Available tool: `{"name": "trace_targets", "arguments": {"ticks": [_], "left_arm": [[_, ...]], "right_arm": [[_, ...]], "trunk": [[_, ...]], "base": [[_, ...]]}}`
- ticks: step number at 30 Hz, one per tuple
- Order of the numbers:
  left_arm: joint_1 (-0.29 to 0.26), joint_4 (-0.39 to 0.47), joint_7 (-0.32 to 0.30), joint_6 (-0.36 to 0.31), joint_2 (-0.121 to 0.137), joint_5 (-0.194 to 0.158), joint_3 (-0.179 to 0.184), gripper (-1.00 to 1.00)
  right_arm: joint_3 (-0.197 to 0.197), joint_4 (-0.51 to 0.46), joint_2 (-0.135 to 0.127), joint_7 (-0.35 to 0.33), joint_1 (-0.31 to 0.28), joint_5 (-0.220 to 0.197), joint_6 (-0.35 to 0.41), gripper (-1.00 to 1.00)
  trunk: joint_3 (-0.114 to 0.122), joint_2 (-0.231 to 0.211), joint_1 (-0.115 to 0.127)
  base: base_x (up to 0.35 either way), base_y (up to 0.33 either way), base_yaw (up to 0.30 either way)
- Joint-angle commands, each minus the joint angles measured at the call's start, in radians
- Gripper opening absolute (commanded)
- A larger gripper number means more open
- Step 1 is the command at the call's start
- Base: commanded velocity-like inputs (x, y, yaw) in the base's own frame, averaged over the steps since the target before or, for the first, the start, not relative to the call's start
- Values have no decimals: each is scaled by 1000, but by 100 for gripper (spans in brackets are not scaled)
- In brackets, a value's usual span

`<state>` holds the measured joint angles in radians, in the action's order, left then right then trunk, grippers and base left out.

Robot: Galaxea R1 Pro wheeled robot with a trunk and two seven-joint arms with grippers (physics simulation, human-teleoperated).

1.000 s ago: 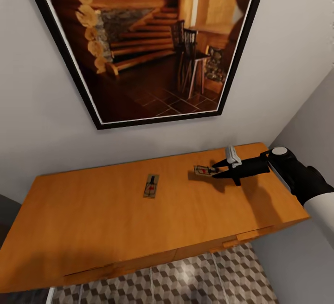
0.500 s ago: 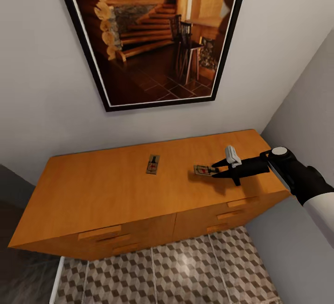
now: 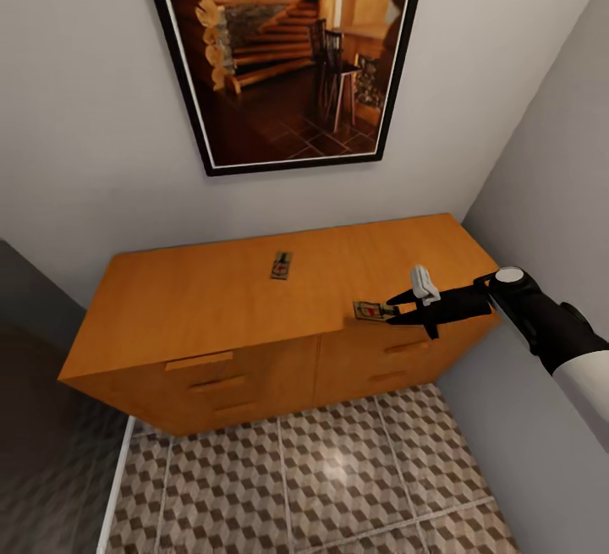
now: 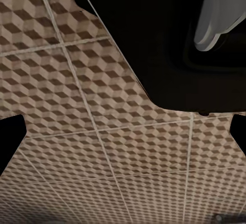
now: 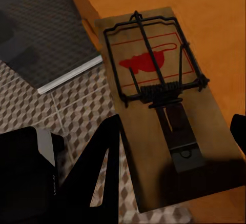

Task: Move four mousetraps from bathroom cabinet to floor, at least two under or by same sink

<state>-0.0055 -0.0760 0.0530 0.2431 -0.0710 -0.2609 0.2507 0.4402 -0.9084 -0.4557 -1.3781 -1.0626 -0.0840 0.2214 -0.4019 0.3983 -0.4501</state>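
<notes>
**Held trap at the sideboard's front edge**

Over the front edge of the low orange-brown wooden cabinet [image 3: 254, 300], the right end effector [image 3: 391, 310] gripped one small flat brown wooden mousetrap [image 3: 373, 311] by its near end, the board level and jutting toward the cabinet top. From the right wrist camera, that trap [image 5: 164, 111] showed dark wire parts and a red mark on its face, with the cube-patterned bathroom floor [image 5: 66, 106] visible below it. A second mousetrap [image 3: 281, 265] lay flat on the cabinet top, well apart. I could not tell whether the left end effector was open or closed.

Judging by its look, the board would be light and stiff, so an end pinch on bare wood should hold. The sprung wire seemed best avoided.
</notes>
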Motion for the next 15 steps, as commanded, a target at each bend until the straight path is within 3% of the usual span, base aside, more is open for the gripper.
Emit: {"name": "trace_targets", "arguments": {"ticks": [1, 15], "left_arm": [[-1, -2, 2, 6, -1, -8, 8, 100], [-1, -2, 2, 6, -1, -8, 8, 100]], "right_arm": [[5, 0, -1, -1, -1, -10, 13, -100], [5, 0, 0, 0, -1, -10, 12, -100]], "trunk": [[-1, 2, 0], [-1, 2, 0]], "base": [[-337, 0, 0], [-337, 0, 0]]}}
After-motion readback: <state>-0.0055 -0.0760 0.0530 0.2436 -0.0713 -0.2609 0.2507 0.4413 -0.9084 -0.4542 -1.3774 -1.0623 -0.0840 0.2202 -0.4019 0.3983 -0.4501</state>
